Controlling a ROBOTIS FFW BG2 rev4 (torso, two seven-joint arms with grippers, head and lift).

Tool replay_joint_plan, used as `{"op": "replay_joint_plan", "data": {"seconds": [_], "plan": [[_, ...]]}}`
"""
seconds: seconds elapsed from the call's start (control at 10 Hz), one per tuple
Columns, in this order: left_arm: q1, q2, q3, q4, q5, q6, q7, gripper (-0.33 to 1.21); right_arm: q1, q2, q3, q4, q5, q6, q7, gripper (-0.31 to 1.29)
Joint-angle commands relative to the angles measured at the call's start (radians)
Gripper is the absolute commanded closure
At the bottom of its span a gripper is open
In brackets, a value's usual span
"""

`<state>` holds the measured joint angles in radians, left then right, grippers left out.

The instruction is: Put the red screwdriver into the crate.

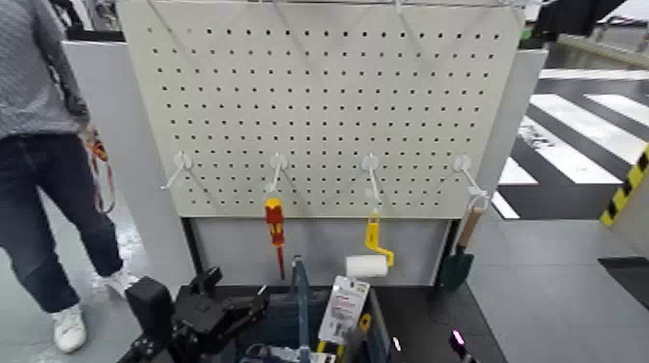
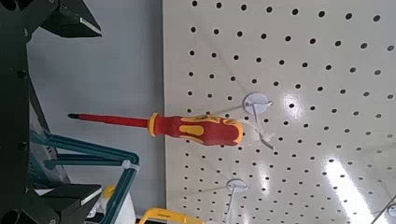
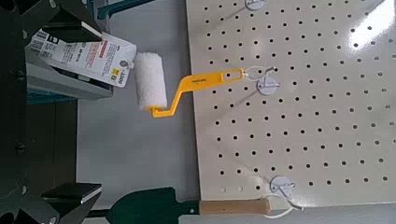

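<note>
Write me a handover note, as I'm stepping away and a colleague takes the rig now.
Left gripper: open, empty, below the pegboard, near the crate.
Right gripper: open, empty, below the paint roller and trowel.
Red screwdriver: hanging from a pegboard hook, tip down.
Crate: on the floor below, already holding packaged items.
Done: left gripper near the screwdriver, no grip yet.
Left: grip it, unhook it, put it in the crate.

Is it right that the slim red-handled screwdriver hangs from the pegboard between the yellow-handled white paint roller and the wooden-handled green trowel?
Not quite: the slim red-handled screwdriver does hang from the pegboard, but the head view shows the yellow-handled white paint roller between it and the wooden-handled green trowel.
</note>
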<state>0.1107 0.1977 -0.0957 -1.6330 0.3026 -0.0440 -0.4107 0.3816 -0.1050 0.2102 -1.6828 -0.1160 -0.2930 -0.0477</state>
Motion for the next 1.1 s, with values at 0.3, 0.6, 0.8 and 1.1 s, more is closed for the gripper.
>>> {"op": "replay_joint_plan", "data": {"seconds": [0.3,0.6,0.8,1.1], "plan": [[-0.118,0.034,-0.039,0.068,0.050,0.041,-0.073,0.12,0.002,0.002,0.001,0.000,-0.001,-0.003,0.000,0.16],[-0.191,0.045,-0.059,0.096,0.052,0.049,-0.100,0.12,0.000,0.002,0.003,0.002,-0.004,-0.006,0.000,0.16],[-0.249,0.046,-0.088,0.128,0.050,0.059,-0.132,0.12,-0.001,0.002,0.006,0.003,-0.005,-0.008,0.000,0.16],[-0.319,0.048,-0.119,0.190,0.061,0.084,-0.194,0.13,-0.003,0.002,0.008,0.005,-0.007,-0.009,0.000,0.16]]}}
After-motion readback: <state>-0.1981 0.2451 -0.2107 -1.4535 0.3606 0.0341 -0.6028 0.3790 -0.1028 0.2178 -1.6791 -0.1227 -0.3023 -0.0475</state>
